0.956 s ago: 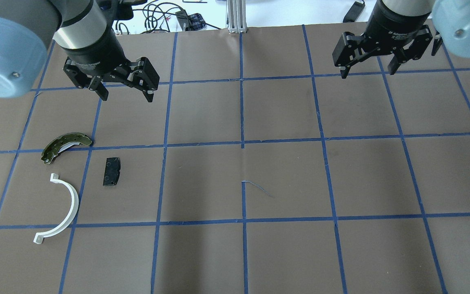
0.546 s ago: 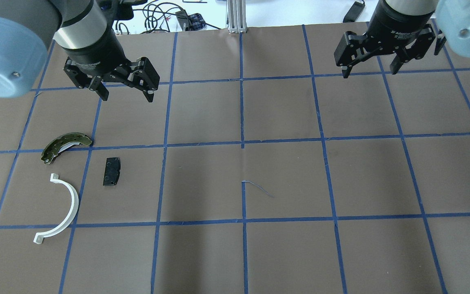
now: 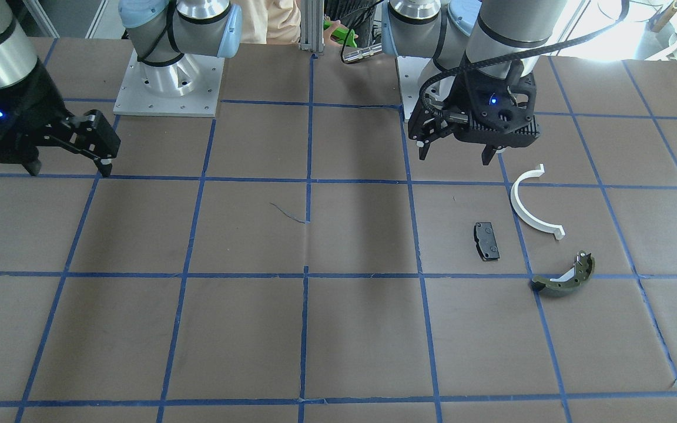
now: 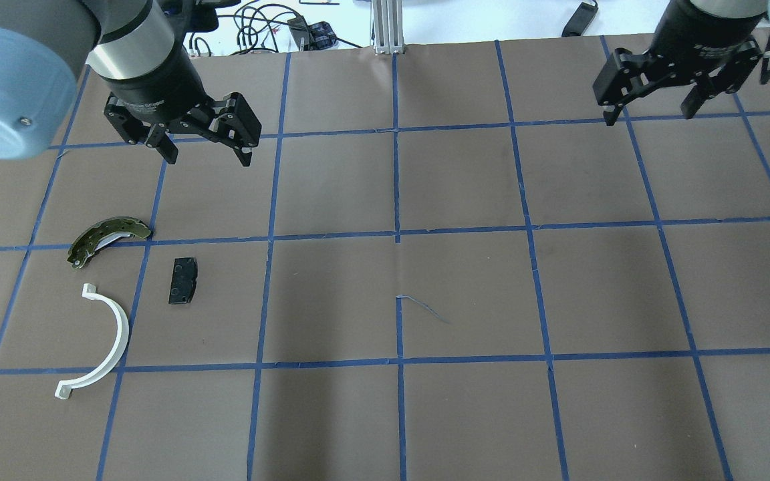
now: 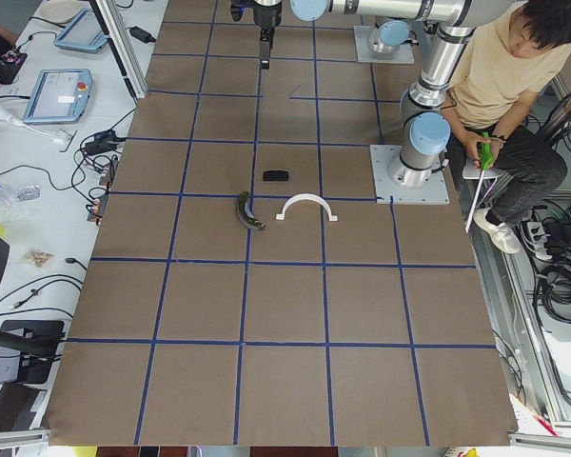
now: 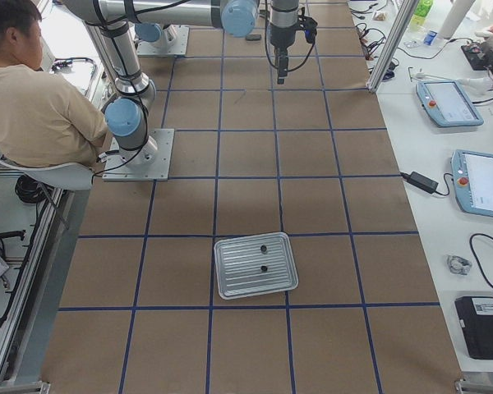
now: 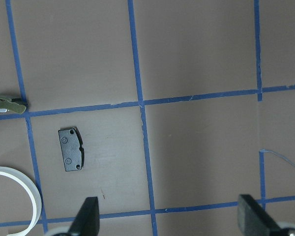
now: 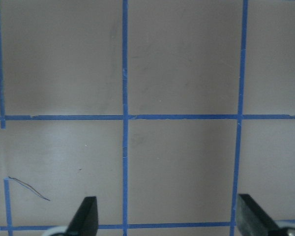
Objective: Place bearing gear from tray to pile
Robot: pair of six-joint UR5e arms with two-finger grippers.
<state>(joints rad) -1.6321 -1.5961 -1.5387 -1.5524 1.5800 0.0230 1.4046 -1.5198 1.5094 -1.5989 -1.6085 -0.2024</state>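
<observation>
Brown gridded table (image 4: 465, 294): we had left gripper (image 4: 208, 160) and right gripper (image 4: 649, 118) splayed, empty, far from the tray (image 6: 238, 283) holding the bearing gear (image 6: 263, 248) (one of two dark specks; likely rigid, best pinched across its rim).

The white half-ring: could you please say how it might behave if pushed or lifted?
The white half-ring is a thin open arc, so probably light, and may flex if squeezed. Lying flat, it would likely pivot, not roll, when pushed at one end.
</observation>
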